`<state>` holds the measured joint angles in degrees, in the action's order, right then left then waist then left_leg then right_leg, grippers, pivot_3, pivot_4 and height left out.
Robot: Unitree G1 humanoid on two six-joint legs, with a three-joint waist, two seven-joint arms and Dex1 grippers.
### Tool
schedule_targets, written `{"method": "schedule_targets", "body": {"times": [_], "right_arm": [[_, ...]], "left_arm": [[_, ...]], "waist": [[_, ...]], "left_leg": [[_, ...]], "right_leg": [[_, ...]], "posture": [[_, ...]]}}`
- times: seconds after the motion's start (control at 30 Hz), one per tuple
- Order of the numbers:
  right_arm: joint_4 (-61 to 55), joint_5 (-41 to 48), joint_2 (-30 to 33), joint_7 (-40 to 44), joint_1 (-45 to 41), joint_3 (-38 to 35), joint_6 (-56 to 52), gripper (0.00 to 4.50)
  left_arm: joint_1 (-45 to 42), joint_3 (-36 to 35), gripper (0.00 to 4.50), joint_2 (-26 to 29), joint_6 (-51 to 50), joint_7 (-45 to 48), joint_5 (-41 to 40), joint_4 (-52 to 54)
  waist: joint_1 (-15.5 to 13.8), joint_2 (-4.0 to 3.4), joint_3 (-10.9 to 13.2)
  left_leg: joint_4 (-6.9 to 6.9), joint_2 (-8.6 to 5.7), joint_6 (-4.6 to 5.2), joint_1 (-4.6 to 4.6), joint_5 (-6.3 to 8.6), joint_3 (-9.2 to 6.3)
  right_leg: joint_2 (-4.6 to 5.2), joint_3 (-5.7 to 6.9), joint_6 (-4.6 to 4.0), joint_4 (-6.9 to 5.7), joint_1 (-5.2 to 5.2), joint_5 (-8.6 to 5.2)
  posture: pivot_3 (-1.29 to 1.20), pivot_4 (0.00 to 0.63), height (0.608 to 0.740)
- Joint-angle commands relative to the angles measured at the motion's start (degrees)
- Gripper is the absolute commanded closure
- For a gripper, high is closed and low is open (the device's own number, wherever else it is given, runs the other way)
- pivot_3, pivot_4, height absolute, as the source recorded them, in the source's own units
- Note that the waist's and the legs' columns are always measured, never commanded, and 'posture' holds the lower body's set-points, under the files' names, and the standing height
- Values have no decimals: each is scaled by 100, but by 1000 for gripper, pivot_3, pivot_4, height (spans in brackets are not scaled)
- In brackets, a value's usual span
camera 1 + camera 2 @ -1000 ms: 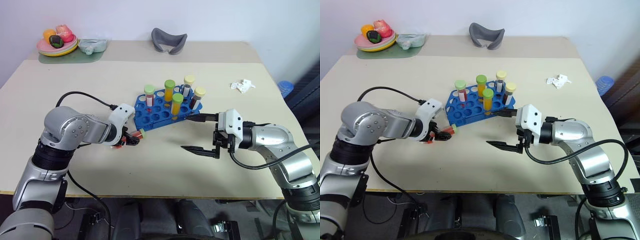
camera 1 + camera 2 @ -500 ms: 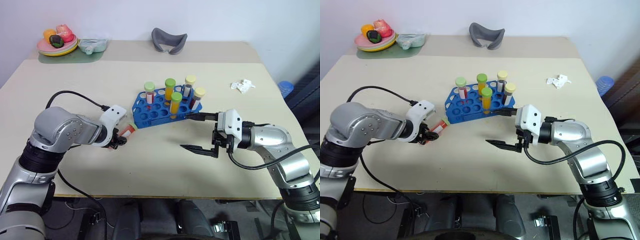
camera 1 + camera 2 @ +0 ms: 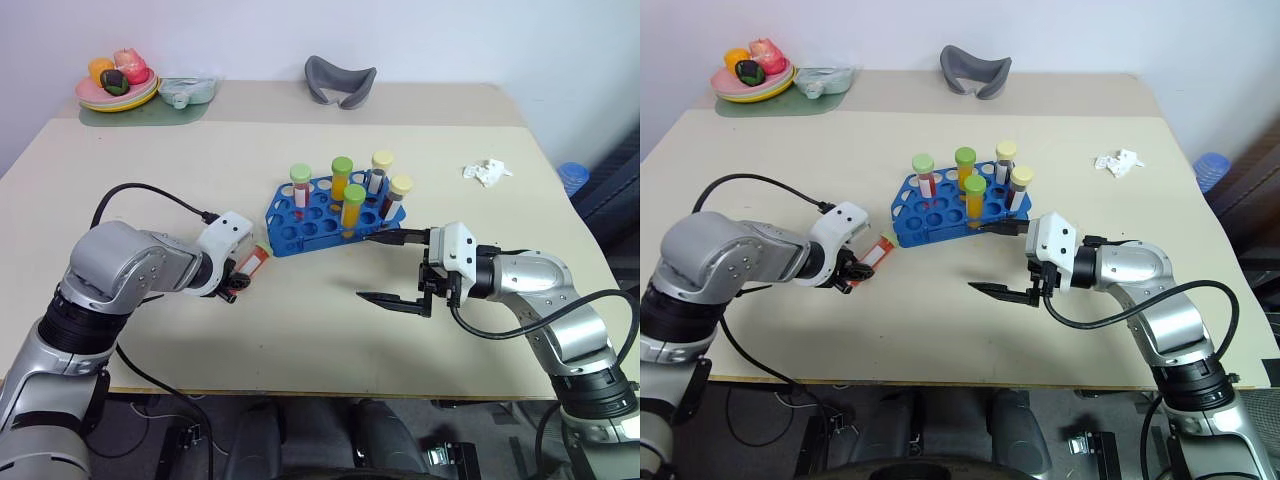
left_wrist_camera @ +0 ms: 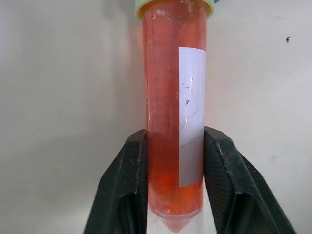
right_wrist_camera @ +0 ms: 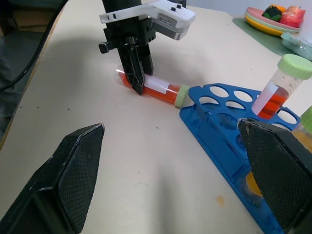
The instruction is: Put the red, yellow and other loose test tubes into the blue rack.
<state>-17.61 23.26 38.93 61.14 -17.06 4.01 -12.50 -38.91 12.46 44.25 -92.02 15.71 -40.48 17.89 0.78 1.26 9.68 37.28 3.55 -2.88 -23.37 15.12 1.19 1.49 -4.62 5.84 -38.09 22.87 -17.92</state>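
A red test tube (image 3: 252, 262) with a pale green cap and a white label lies almost flat at the table surface, just left of the blue rack (image 3: 310, 225). My left gripper (image 3: 236, 283) is shut on the tube's lower end; in the left wrist view both fingers (image 4: 129, 185) press the red test tube (image 4: 173, 122). The right wrist view shows its cap close to the corner of the blue rack (image 5: 219, 131). Several capped tubes (image 3: 341, 178) stand upright in the rack. My right gripper (image 3: 385, 268) hangs open to the right of the rack, holding nothing.
A plate of fruit (image 3: 115, 90) and a clear container (image 3: 185, 90) sit at the far left corner. A grey curved object (image 3: 340, 80) lies at the back, and crumpled white paper (image 3: 487, 172) at the right.
My left gripper has closed on the red tube and shifted slightly left with it, the cap still close to the rack's corner. The right arm has kept still.
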Motion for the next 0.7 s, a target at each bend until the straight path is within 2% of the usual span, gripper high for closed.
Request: {"method": "schedule_targets", "body": {"times": [0.03, 0.2, 0.3, 0.4, 0.6, 0.7], "right_arm": [[-31, 17, -44, 32, -72, -20, 112, 0], [7, 34, -27, 53, -13, -55, 145, 0], [25, 44, -27, 64, -3, -63, 152, 0], [-20, 104, -71, 23, -56, -39, 31, 0], [-167, 210, -141, -105, -107, -72, -228, 0], [-221, 230, -181, -194, -125, -106, -335, 0]], "left_arm": [[121, -120, 3188, -46, 9, 65, 176, 142], [435, -803, 3188, -355, 238, 108, 279, 332], [534, -983, 3188, -418, 305, 130, 358, 450], [584, -1562, 3188, -788, 663, 179, 292, 540], [1138, -2312, 3188, -1528, 2833, 190, 568, 1127], [1345, -2328, 3188, -1576, 3179, 313, 558, 1183]], "waist": [[3, 0, 0], [-2, -2, -1], [-9, -2, -1], [-9, -1, -1], [-13, 0, 0], [11, -1, -1]], "left_leg": [[0, 0, 0, 0, 0, 0], [1, 0, 0, 0, 0, 0], [3, 0, 0, -1, 0, 0], [4, 0, 0, -2, 0, 1], [7, 1, -2, -5, -1, 1], [6, 2, -1, -1, 0, 1]], "right_leg": [[0, 0, 0, 0, 0, 0], [1, 0, 0, -1, 0, 0], [2, 0, 0, -1, 0, 0], [3, 0, 0, 0, -1, 0], [7, 2, 0, -1, 0, 1], [4, 1, 0, -2, -1, 1]], "posture": [[0, 150, 740], [0, 150, 740], [0, 150, 740], [0, 150, 740], [0, 150, 740], [0, 150, 740]]}}
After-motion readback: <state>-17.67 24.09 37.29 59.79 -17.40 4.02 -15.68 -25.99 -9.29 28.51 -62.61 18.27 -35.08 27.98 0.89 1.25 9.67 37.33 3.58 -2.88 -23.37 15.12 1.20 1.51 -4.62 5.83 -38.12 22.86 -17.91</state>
